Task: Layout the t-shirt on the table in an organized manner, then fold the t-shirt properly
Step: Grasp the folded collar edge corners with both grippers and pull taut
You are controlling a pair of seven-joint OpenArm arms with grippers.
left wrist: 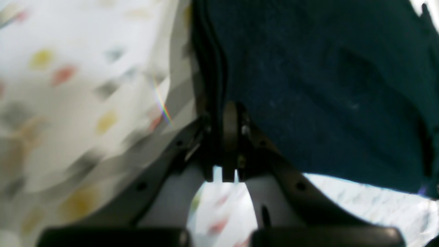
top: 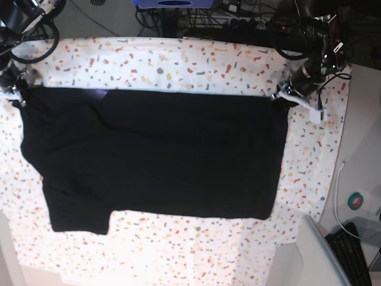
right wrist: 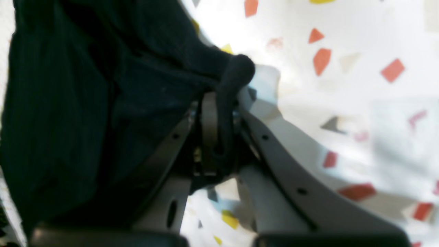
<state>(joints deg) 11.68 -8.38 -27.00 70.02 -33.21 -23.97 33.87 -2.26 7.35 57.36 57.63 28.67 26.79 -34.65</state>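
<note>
black t-shirt (top: 161, 155) with small purple patch, white table (top: 196, 65) cloth flecked red, orange, yellow, grey

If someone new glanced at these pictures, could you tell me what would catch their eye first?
Most striking is the black t-shirt, spread across the middle of the speckled table in the base view. Next, the two claws at its far edge: the left claw is shut on fabric at the corner on that view's right, and the right claw pinches a bunched fold at the opposite corner.
</note>
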